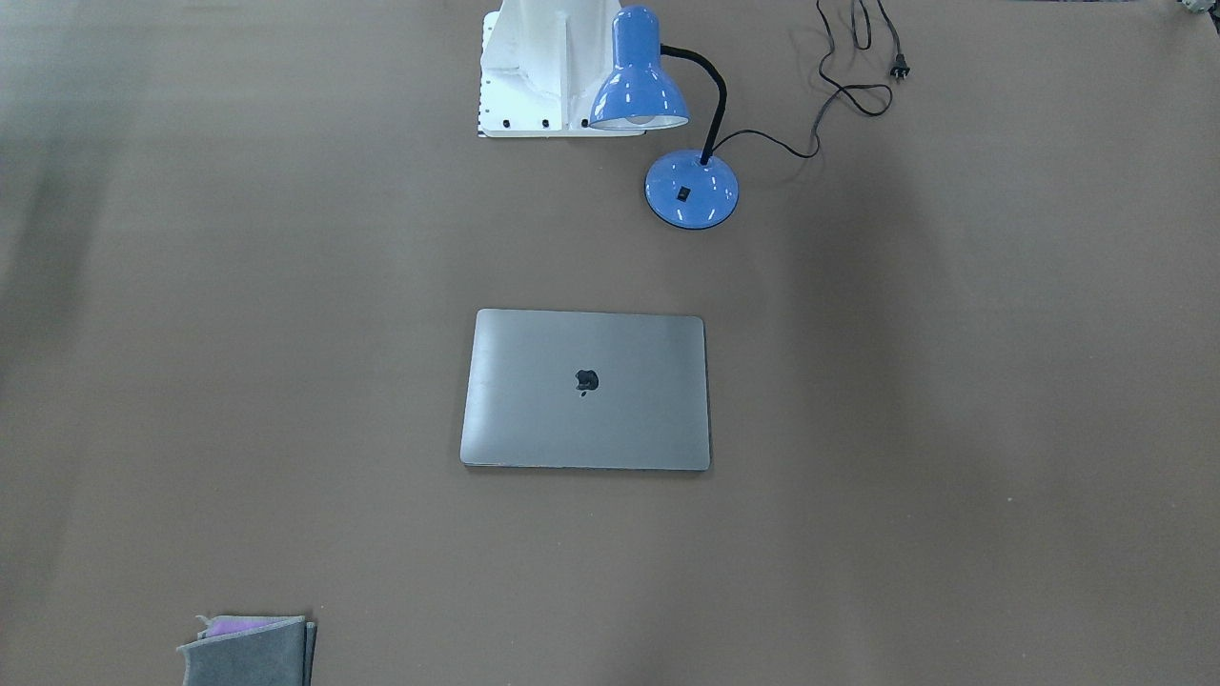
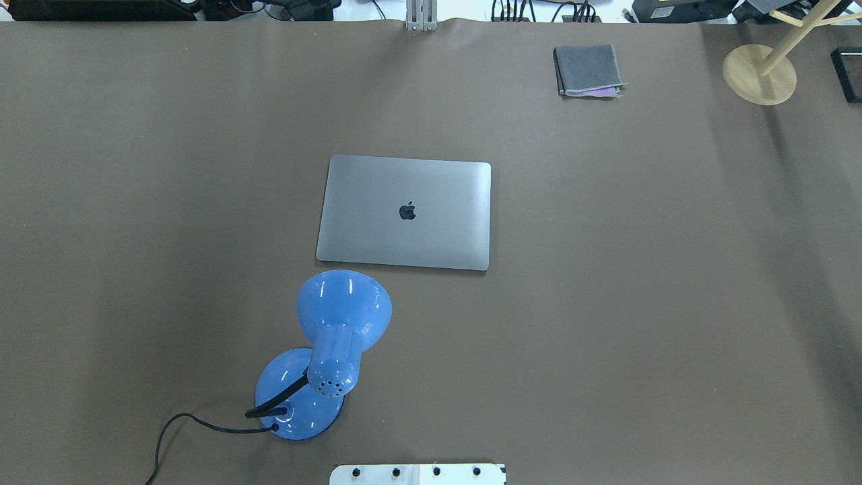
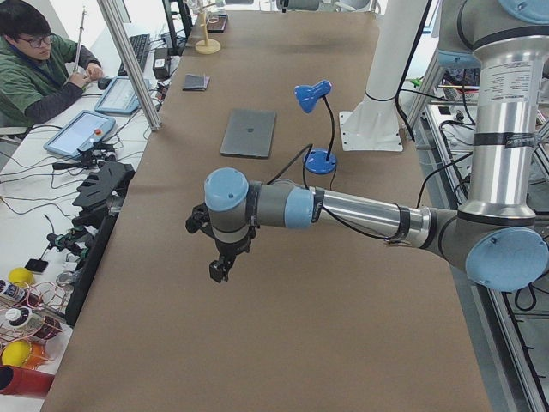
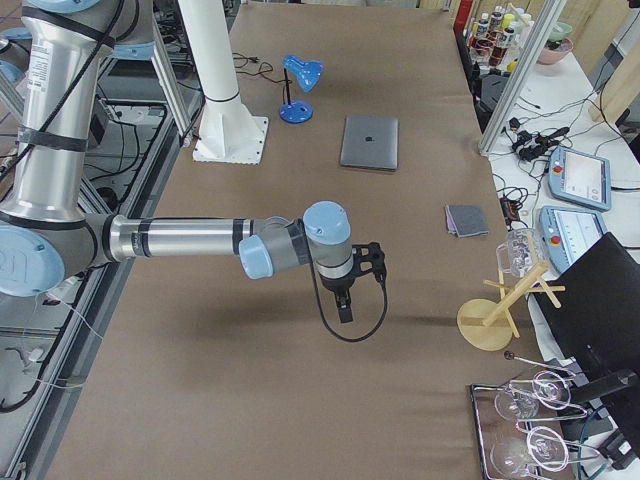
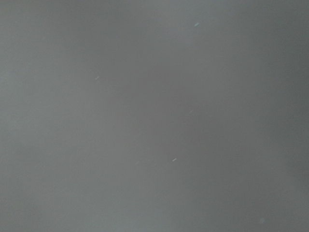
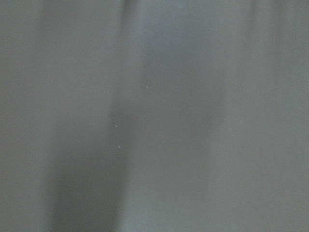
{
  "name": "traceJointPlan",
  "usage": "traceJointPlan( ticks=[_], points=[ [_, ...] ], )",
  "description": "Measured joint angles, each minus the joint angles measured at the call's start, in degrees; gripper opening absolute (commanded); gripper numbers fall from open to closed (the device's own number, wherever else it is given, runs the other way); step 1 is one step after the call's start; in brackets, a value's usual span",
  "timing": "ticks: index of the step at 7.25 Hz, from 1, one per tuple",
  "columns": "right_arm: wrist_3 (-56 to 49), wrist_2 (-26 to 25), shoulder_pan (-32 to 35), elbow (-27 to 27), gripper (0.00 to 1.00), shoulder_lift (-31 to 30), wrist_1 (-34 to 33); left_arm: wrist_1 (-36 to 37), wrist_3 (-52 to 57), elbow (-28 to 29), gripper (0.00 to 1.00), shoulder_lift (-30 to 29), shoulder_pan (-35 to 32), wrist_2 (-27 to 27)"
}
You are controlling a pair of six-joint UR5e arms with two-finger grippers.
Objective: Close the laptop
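While flat on table (image 2: 606, 303), laptop (image 2: 404, 212) closed.

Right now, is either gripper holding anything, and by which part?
Nothing appears held. The laptop lies shut on the table, untouched. The left gripper and right gripper hang over bare table elsewhere; open or shut cannot be told.

Brown table (image 2: 673, 269): laptop (image 2: 404, 212), lamp (image 2: 335, 350), perhaps cloth (image 2: 588, 69).

The slim metal laptop (image 2: 431, 215) is silver-grey with a dark logo; the glossy desk lamp (image 2: 343, 316) blue; the table (image 2: 673, 303) plain brown.
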Motion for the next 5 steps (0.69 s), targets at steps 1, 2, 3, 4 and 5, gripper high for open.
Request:
traceJointPlan(
  ticks=[1, 2, 3, 4, 5],
  points=[
    [-1.05, -0.4, 1.28, -0.76, 1.0, -1.67, 0.07, -0.2, 0.55, 1.83, 0.99, 1.66, -1.7, 0.24],
    [-1.4, -0.7, 1.91, -1.37, 1.0, -2.14, 0.1, -0.58, 0.85, 2.37, 0.99, 3.52, -3.29, 0.71],
    [-1.48, -0.76, 2.16, -1.88, 1.0, -2.25, 0.1, -0.84, 0.98, 2.07, 0.99, 4.79, -4.18, 1.08],
    [-1.5, -0.78, 2.21, -2.42, 1.0, -2.27, 0.0, -0.91, 1.05, 1.55, 0.99, 5.47, -4.56, 1.22],
    [-1.51, -0.76, 2.23, -2.69, 1.0, -2.25, -0.17, -0.94, 1.12, 1.23, 0.99, 5.74, -4.67, 1.19]
  ],
)
